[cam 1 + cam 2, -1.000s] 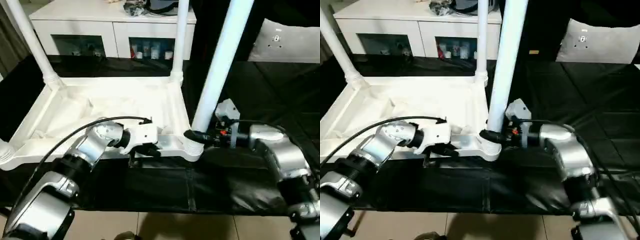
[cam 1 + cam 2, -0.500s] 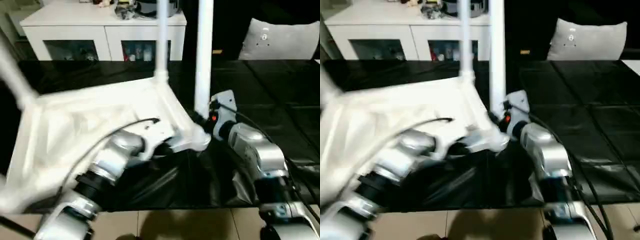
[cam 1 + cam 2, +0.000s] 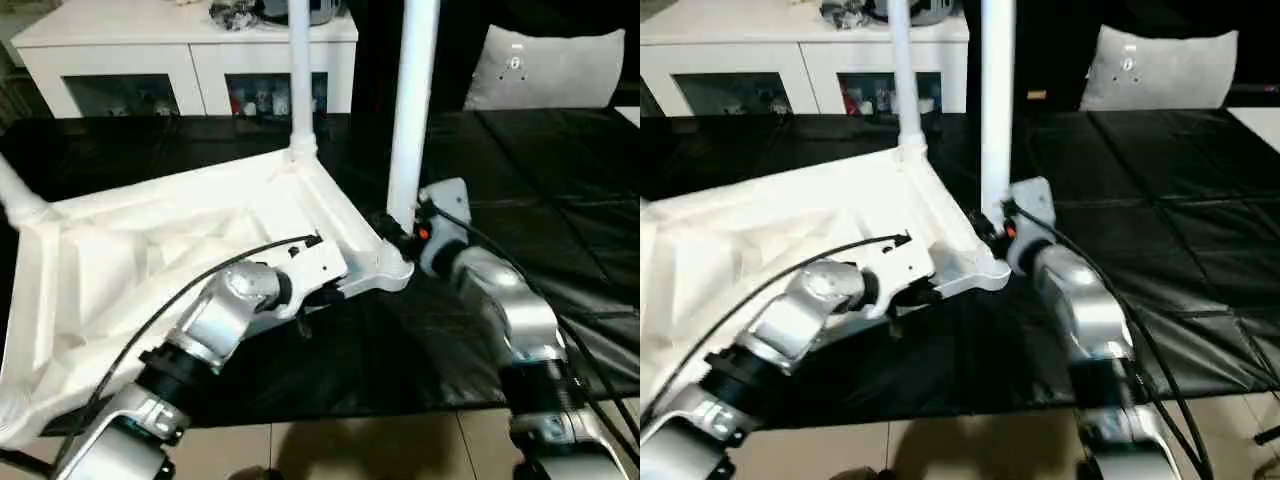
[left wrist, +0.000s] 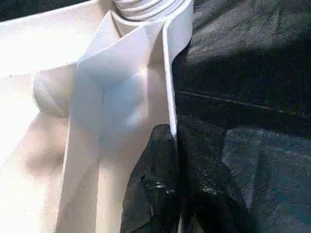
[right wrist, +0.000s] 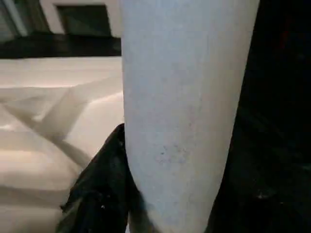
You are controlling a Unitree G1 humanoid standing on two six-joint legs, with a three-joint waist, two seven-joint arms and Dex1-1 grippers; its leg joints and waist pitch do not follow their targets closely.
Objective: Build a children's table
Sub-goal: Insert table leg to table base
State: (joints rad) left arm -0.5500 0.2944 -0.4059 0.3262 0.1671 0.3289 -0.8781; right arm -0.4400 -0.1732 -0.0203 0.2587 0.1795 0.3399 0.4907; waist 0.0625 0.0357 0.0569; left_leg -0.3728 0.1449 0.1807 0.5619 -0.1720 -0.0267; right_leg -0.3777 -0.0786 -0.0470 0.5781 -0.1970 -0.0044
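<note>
White table (image 3: 150,250) upturned (legs up), left gripper (image 3: 318,298) pinching rim

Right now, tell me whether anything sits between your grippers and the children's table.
Nothing visible does. The left gripper is shut on the rim of the upturned children's table beside its near corner socket. The right gripper is clamped around the leg standing in that socket, with no gap in the wrist view.
</note>
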